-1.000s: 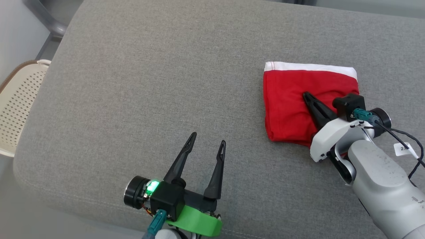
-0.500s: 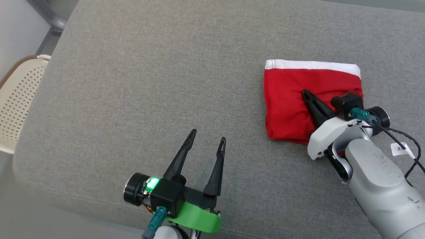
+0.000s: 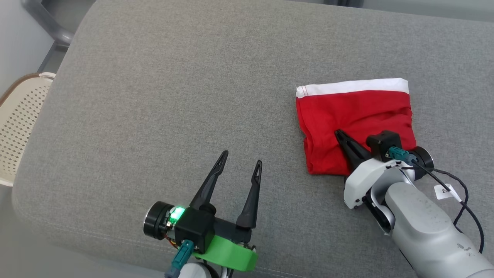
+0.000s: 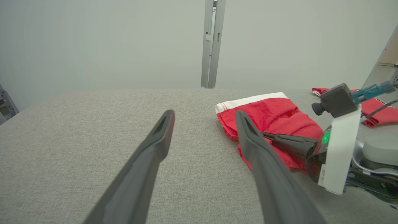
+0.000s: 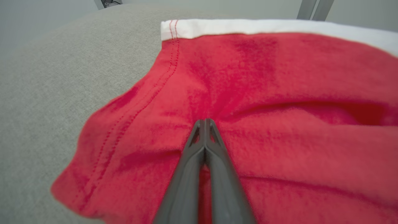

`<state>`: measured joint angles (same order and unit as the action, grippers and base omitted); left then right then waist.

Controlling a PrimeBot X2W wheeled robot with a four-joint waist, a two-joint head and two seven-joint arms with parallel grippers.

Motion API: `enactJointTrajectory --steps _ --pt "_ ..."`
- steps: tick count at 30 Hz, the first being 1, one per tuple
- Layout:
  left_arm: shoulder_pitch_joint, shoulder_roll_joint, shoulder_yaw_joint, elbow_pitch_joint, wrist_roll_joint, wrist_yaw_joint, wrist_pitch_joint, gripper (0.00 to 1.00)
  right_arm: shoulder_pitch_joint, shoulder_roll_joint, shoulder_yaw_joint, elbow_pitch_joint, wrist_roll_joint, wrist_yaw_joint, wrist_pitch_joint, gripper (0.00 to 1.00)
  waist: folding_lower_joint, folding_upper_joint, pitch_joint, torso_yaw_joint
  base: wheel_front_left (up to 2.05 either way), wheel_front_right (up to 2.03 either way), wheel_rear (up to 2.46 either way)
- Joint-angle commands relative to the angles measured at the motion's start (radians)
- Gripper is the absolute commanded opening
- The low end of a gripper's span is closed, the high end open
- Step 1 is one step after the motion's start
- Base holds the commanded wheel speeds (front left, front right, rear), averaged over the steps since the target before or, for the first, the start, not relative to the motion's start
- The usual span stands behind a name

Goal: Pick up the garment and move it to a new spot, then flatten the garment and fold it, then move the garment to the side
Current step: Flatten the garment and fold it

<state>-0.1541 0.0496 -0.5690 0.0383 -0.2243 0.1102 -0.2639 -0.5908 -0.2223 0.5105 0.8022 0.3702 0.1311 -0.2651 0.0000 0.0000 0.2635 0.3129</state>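
Observation:
The garment [image 3: 355,112] is a folded red piece with a white band along its far edge, lying on the right part of the grey cushion [image 3: 173,96]. My right gripper [image 3: 337,133] is shut, its joined tips pressing on the cloth's near half, where wrinkles have gathered. In the right wrist view the gripper [image 5: 205,120] lies on top of the red garment [image 5: 279,77]; no cloth shows pinched between the tips. My left gripper [image 3: 241,158] stands open and empty near the front edge, well left of the garment. The left wrist view shows the left gripper [image 4: 203,113], the garment [image 4: 273,115] and the right gripper [image 4: 264,134].
A cream perforated basket [image 3: 19,116] stands off the cushion's left edge. Another red cloth [image 4: 379,112] lies beyond the right arm in the left wrist view. The cushion's rounded front edge runs just behind my left wrist. Wide bare cushion stretches left of the garment.
My right gripper has drawn back toward me and slightly left with the garment under its tips; the cloth slid along and bunched up. The left gripper has stayed put.

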Motion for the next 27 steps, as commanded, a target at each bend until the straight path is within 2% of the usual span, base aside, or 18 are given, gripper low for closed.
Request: enactJointTrajectory --steps 1,7,8,9,14,20,27 --pt "0.001 0.002 0.006 0.002 0.012 -0.003 0.000 1.00 -0.010 0.000 0.014 0.018 0.013 -0.001 0.003 0.00 0.0000 0.0000 0.002 0.003 0.00 0.00 0.00" --pt "0.017 0.002 0.029 0.009 0.022 0.000 0.000 1.00 -0.030 0.001 0.013 -0.034 0.027 -0.001 0.001 0.00 0.0000 0.0000 -0.029 -0.029 0.00 0.00 0.00" --pt "0.020 0.002 0.034 0.008 0.025 -0.001 0.000 1.00 -0.026 -0.001 -0.001 -0.055 0.025 -0.001 0.001 0.36 0.0000 0.0000 -0.038 -0.039 0.00 0.00 0.00" --pt "0.025 0.002 0.042 0.008 0.026 -0.002 0.000 1.00 -0.016 -0.001 -0.016 -0.083 0.021 -0.001 0.001 0.99 0.0000 0.0000 -0.051 -0.053 0.00 0.00 0.00" --pt "0.063 0.002 0.102 0.001 0.046 0.001 0.000 1.00 0.055 0.006 -0.109 -0.235 -0.008 -0.001 0.001 1.00 0.0000 0.0000 -0.116 -0.128 0.00 0.00 0.00" --pt "0.136 0.003 0.220 -0.032 0.051 -0.003 0.000 1.00 0.221 0.021 -0.242 -0.439 -0.083 -0.001 0.001 1.00 0.0000 0.0000 -0.182 -0.190 0.00 0.00 0.00" --pt "0.246 0.002 0.338 -0.071 0.057 -0.041 0.000 1.00 0.434 0.070 -0.325 -0.585 -0.121 -0.001 0.001 1.00 0.0000 0.0000 -0.252 -0.233 0.00 0.00 0.00"
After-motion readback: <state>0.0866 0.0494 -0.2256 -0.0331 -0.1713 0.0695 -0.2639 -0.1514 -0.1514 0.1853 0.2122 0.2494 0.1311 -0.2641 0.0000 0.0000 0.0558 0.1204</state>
